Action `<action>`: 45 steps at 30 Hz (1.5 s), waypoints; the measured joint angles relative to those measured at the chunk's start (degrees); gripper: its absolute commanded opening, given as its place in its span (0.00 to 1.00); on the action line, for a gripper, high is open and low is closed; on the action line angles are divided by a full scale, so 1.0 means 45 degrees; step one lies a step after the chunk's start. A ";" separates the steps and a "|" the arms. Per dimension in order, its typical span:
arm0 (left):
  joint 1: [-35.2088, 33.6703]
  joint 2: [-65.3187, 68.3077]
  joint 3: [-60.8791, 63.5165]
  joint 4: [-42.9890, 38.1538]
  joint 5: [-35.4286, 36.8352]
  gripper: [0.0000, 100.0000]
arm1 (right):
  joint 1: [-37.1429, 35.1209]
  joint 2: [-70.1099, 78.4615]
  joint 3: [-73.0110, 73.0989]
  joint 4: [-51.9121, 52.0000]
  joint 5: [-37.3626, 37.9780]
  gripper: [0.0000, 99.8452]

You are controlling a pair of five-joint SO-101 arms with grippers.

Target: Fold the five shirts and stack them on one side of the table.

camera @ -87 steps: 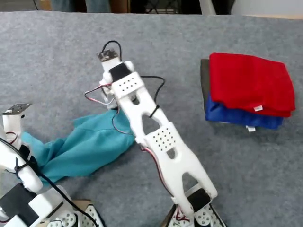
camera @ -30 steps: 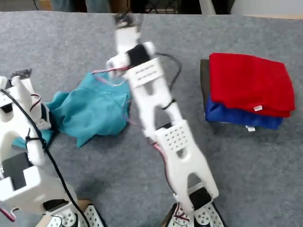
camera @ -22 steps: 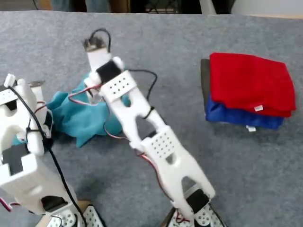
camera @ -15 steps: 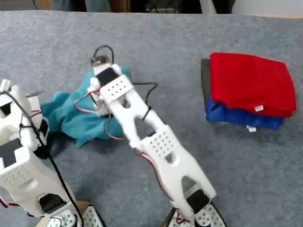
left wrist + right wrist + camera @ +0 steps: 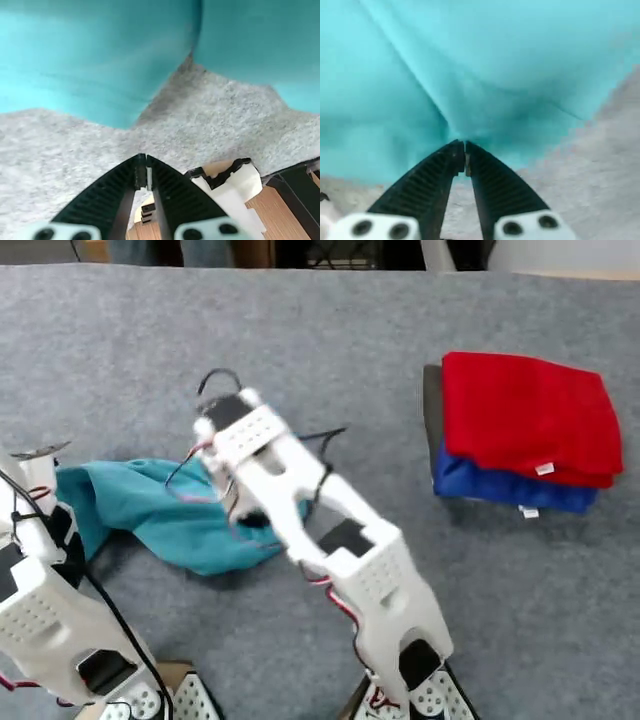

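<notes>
My right gripper (image 5: pixel 464 146): jaws closed, pinching fold of teal shirt (image 5: pixel 495 65); creases converge at tips. My left gripper (image 5: pixel 145 161): jaws closed on nothing, tips over bare tabletop (image 5: pixel 400 320) just beside shirt's edge. Teal shirt lies crumpled, unfolded, near tabletop's left edge, toward front. Stack near right edge: red shirt (image 5: pixel 530 415) on top, blue shirt (image 5: pixel 500 490) beneath, dark shirt (image 5: pixel 432 405) showing at stack's left side. Stack well apart from teal shirt.
</notes>
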 measured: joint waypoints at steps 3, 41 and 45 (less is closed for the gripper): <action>0.0000 0.0000 -0.0371 0.0000 0.0000 0.03 | 0.0684 -0.0293 -0.1055 0.0000 0.0293 0.17; 0.0000 0.0098 -0.0684 0.0000 0.0000 0.03 | 0.2911 0.6779 -0.9377 -0.3634 0.0840 0.17; 0.0000 0.0098 -0.0684 0.0000 0.0000 0.03 | 0.2911 0.7248 -1.0413 -0.3028 0.0860 0.17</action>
